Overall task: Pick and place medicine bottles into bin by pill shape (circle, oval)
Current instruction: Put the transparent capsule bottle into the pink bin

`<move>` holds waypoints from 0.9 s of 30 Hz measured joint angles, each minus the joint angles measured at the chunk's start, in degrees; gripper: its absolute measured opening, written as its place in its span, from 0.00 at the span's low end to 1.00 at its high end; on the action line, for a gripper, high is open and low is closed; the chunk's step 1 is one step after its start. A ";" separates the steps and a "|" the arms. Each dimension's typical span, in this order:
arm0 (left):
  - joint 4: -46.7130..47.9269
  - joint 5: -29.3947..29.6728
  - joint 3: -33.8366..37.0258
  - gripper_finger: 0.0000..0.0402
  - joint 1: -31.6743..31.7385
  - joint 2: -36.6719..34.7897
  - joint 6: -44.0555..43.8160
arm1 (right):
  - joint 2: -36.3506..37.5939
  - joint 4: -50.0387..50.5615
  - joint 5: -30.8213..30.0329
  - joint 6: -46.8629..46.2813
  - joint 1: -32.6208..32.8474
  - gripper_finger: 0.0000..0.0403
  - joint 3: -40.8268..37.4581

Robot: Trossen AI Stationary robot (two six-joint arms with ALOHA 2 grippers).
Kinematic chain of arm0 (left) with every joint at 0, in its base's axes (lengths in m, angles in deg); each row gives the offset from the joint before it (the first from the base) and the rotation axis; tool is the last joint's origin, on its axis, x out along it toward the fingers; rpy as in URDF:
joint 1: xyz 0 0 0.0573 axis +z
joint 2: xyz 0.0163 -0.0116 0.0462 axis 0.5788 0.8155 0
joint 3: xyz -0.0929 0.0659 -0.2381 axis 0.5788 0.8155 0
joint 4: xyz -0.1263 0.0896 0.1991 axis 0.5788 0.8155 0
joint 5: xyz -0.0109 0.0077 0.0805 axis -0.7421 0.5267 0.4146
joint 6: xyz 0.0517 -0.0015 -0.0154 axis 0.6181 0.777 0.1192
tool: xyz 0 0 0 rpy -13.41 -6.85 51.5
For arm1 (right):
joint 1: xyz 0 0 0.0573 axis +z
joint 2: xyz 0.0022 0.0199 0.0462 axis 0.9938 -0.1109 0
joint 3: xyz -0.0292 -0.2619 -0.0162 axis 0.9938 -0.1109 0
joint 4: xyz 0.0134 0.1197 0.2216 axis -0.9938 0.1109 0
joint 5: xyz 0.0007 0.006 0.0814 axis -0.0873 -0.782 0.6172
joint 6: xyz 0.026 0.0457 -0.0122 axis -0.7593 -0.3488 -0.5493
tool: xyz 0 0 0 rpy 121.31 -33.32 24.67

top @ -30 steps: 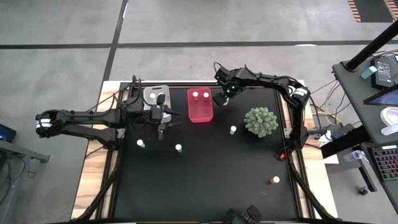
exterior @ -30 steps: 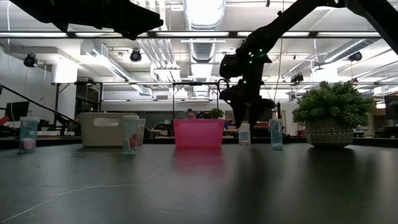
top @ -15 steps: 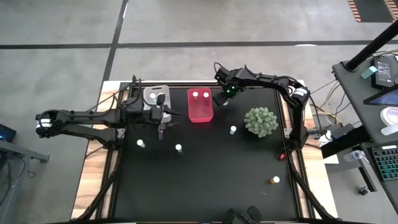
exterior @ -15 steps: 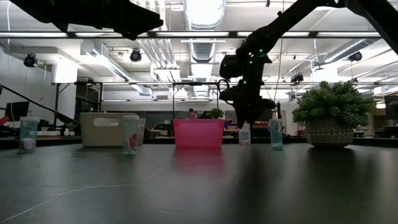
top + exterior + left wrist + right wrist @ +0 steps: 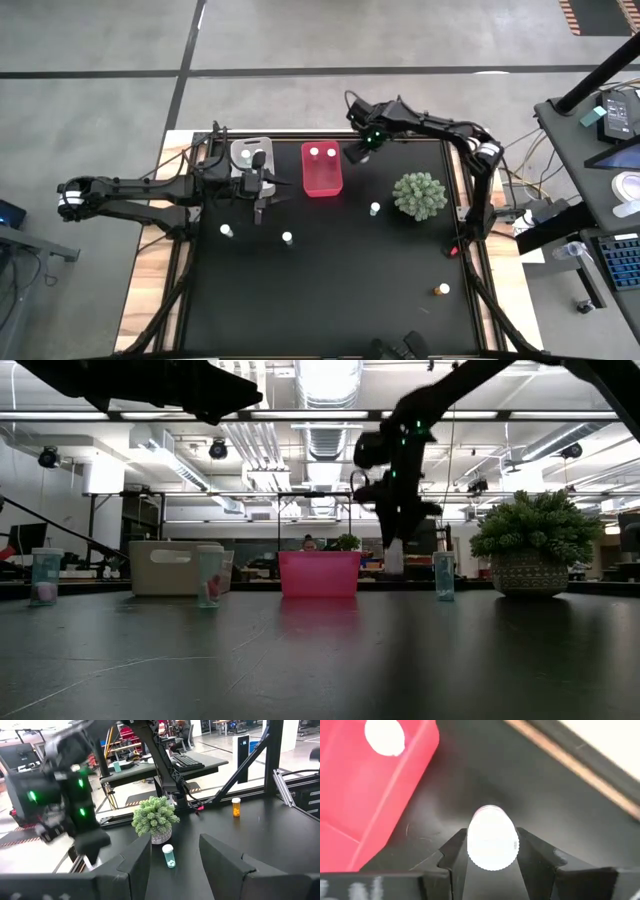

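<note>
My right gripper (image 5: 491, 865) hangs over the table's far edge, just right of the red bin (image 5: 320, 172), shut on a white-capped medicine bottle (image 5: 394, 558). Two white caps (image 5: 320, 152) show inside the red bin. My left gripper (image 5: 172, 865) waits open near the light grey bin (image 5: 250, 155), its fingers holding nothing. More bottles stand upright on the black table: two (image 5: 227, 230) (image 5: 287, 238) at the left, one (image 5: 375, 208) by the plant, and an amber one (image 5: 441, 290) near the right edge. My right gripper pinches the bottle between its two fingers (image 5: 452, 855), at the sides just under the white cap (image 5: 472, 845). The fingers come from above, slanting steeply down. The bottle hangs nearly upright below them (image 5: 394, 560), lifted clear of the table.
A green spiky plant (image 5: 419, 195) in a pot stands right of the red bin, close to my right arm. The tabletop's far edge (image 5: 580, 765) runs just behind the held bottle. The middle and near part of the table is bare black surface.
My right gripper has taken hold of the bottle that stood on the table beside the red bin and has risen with it. The bottle now hangs clear of the table, still nearly upright.
</note>
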 joint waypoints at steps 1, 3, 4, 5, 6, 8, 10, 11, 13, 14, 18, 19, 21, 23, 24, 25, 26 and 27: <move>0.00 0.00 0.00 0.38 0.00 0.00 -0.02 | 0.48 1.38 -1.06 0.12 0.22 0.34 1.34; -0.01 0.02 0.00 0.38 0.01 0.00 -0.01 | 0.76 5.14 -3.29 0.17 0.93 0.34 4.29; -0.01 0.02 0.00 0.38 0.00 0.00 -0.02 | 0.82 7.19 -4.10 0.29 1.29 0.34 5.97; -0.01 0.02 0.00 0.38 0.01 0.00 -0.02 | 0.83 9.07 -5.14 0.40 1.80 0.34 7.61; -0.05 0.02 0.00 0.38 0.02 0.00 -0.02 | 0.88 10.65 -6.04 0.45 2.37 0.34 9.28; -0.04 0.02 0.00 0.38 0.00 0.00 -0.02 | 1.00 13.13 -7.19 0.65 3.33 0.34 12.53; -0.04 0.02 0.00 0.38 0.01 0.00 -0.02 | 1.04 15.41 -7.23 1.02 4.36 0.34 15.48; -0.04 0.02 0.00 0.38 0.02 0.00 -0.02 | 1.04 15.95 -7.32 1.00 4.93 0.34 16.76; -0.07 0.02 0.00 0.38 0.00 0.00 -0.02 | 1.04 16.64 -7.37 0.94 6.14 0.34 19.10; -0.07 0.02 0.00 0.38 0.02 0.00 -0.02 | 1.04 16.83 -7.36 0.94 6.81 0.34 20.16; -0.11 0.02 0.00 0.38 0.02 0.00 -0.04 | 0.59 16.73 -7.32 0.89 9.34 0.34 23.26; -0.18 0.02 0.00 0.38 0.00 0.00 -0.04 | 0.20 16.85 -7.32 0.87 9.98 0.34 23.80; -0.46 0.02 0.00 0.38 0.00 0.00 -0.04 | -0.80 16.75 -7.30 0.87 10.98 0.34 24.79; -0.50 0.02 0.00 0.38 0.02 0.00 -0.04 | -2.09 16.76 -7.28 1.03 11.86 0.34 25.75; -0.49 0.02 0.00 0.38 0.00 0.00 -0.06 | -2.60 16.50 -7.24 1.34 12.21 0.34 26.13; -0.49 0.02 0.00 0.38 0.01 0.00 -0.06 | -3.19 16.35 -7.21 1.53 12.59 0.34 26.49; -0.50 0.02 0.00 0.38 0.01 0.00 -0.06 | -3.77 16.13 -7.17 1.69 12.90 0.34 26.93; -0.50 0.02 0.00 0.38 0.01 0.00 -0.06 | -4.37 16.00 -7.12 1.82 13.08 0.34 27.48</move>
